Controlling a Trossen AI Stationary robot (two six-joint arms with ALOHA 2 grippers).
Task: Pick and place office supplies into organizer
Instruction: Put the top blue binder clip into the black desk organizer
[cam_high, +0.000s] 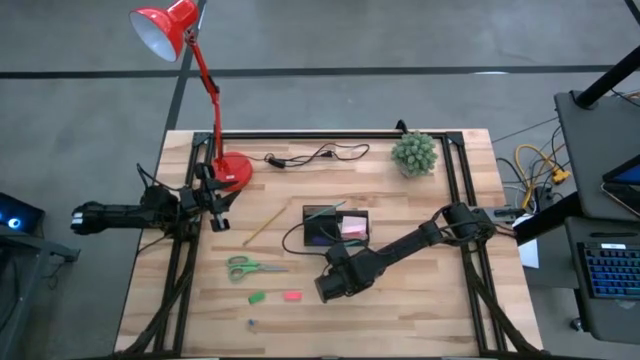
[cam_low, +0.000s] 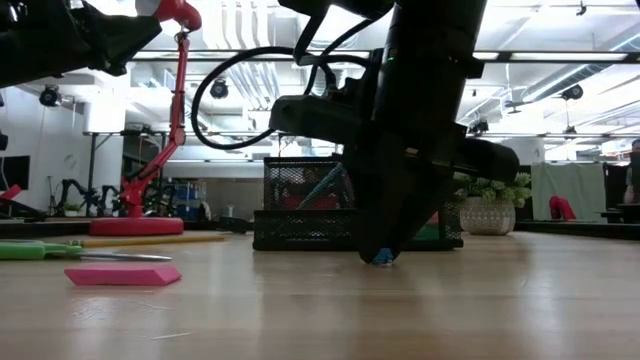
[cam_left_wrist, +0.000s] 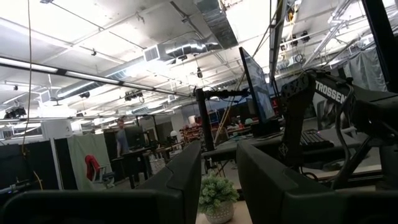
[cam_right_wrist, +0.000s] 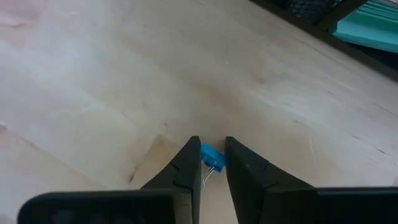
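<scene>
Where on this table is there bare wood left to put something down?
Bare: between the plant and the right arm; the near right corner; the near left corner below the blue piece. Crowded: around the organizer, right gripper, scissors and lamp base.

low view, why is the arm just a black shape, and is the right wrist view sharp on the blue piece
Low view: bright ceiling lights behind leave the right arm a dark silhouette. Right wrist view: the blue clip between the right gripper fingers is fairly sharp; the far corner blurs.
</scene>
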